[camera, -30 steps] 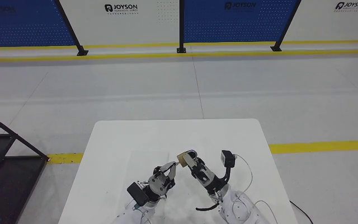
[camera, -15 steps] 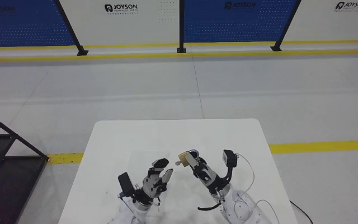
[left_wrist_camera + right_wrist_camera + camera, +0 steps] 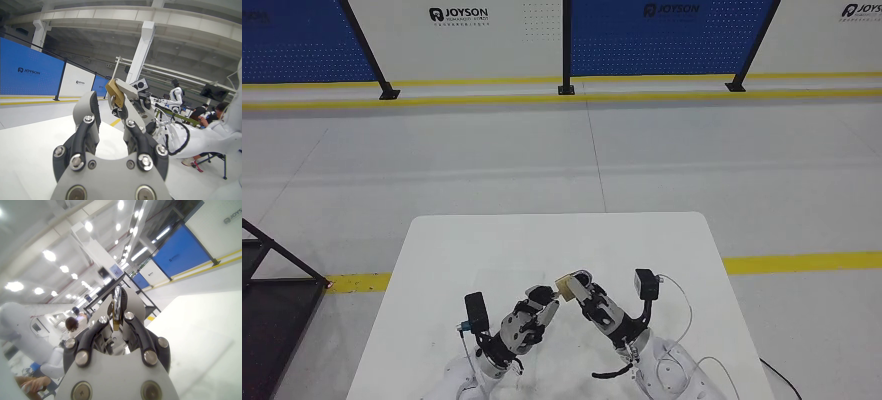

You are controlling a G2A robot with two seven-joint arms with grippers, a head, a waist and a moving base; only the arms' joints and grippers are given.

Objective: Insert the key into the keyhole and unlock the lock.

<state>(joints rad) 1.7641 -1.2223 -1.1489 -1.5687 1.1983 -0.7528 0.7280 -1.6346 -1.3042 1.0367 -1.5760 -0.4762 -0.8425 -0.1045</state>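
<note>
- Left gripper (image 3: 540, 306), top view: raised over the near part of the white table (image 3: 492, 240), its tip just beside the brass lock (image 3: 565, 287). Right gripper (image 3: 574, 291) holds that lock clear of the tabletop, facing the left one.
- Left wrist view: the left gripper's fingers (image 3: 91, 106) stand apart with nothing held between them. Just past their tips is the lock (image 3: 115, 90), pinched in the right gripper. A small silver head on the lock's near face is taken to be the key (image 3: 112, 100), seated in the keyhole. Its shank cannot be seen, so this is a judgement.
- Right wrist view: the right gripper (image 3: 117, 306) is clamped on the lock (image 3: 115, 324), with the brass body between the pads. The chrome shackle (image 3: 117, 296) rises past the fingertips.
- Step in hand, as judged: insertion appears done, and the left gripper is lined up to take the key's head for the turn.
- Next move calls for closing squarely on the small flat head. The head must then be turned about the key's own axis while the right gripper holds the lock firm. An off-axis pinch could slip off the head or lever the key out.
</note>
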